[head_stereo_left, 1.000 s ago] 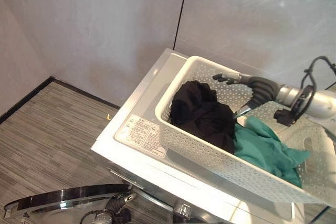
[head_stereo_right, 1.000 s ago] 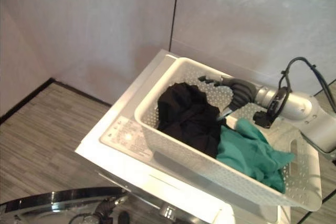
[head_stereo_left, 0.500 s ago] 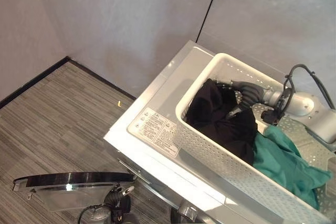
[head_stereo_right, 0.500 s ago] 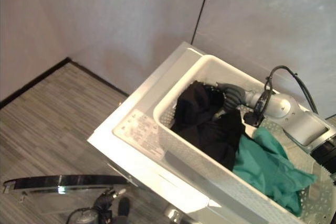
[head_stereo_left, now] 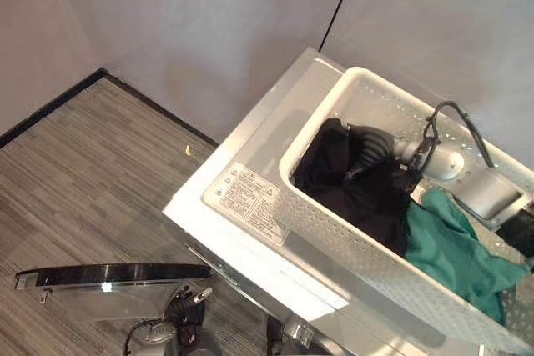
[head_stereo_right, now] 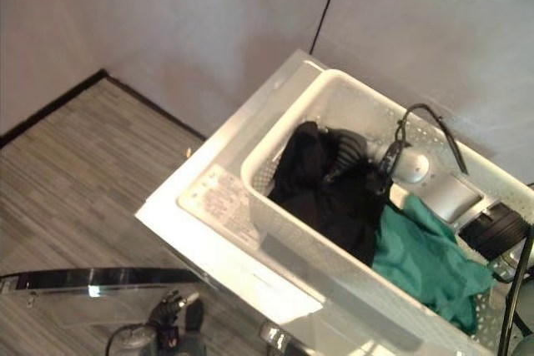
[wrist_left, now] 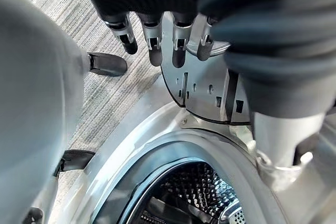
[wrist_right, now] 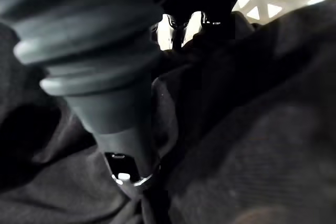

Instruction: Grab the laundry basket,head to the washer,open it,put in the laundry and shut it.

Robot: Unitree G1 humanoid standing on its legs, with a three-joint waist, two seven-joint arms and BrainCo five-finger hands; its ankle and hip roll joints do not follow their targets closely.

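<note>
Since a second ago our right hand [head_stereo_left: 370, 146] has dropped from above the basket into the black garment [head_stereo_left: 350, 185], and the head camera has swung, shifting the whole view. Nearest us, at eight o'clock, the washer door [head_stereo_left: 108, 277] stands open; our left hand [wrist_left: 157, 32] hangs beside it with relaxed, straight fingers, in front of the empty drum [wrist_left: 191, 192]. Further off, the laundry basket [head_stereo_left: 334, 243] sits on top of the washer [head_stereo_left: 250, 206], the black garment at its ten o'clock end, the green garment [head_stereo_left: 455, 252] toward four o'clock. The right fingers are buried in cloth, still open and not yet gripping. We should gather a full fold before lifting, so nothing snags the rim.
</note>
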